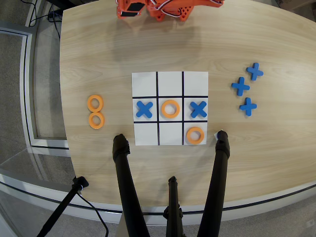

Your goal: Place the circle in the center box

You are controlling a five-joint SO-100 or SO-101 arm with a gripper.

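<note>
Wood table (pixel 113 54) beside grey floor (pixel 19 98); end effector (pixel 127 10) at far edge, opening indiscernible.

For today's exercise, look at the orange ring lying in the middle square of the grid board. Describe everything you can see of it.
The circle is a small flat orange ring with a round hole through which the white board shows. It looks like matte plastic or foam. It lies flat in the center box, roughly centred and inside the black lines. A blue X sits in the square on either side of it. Nothing touches it but the board; the arm is away at the table's top edge.
</note>
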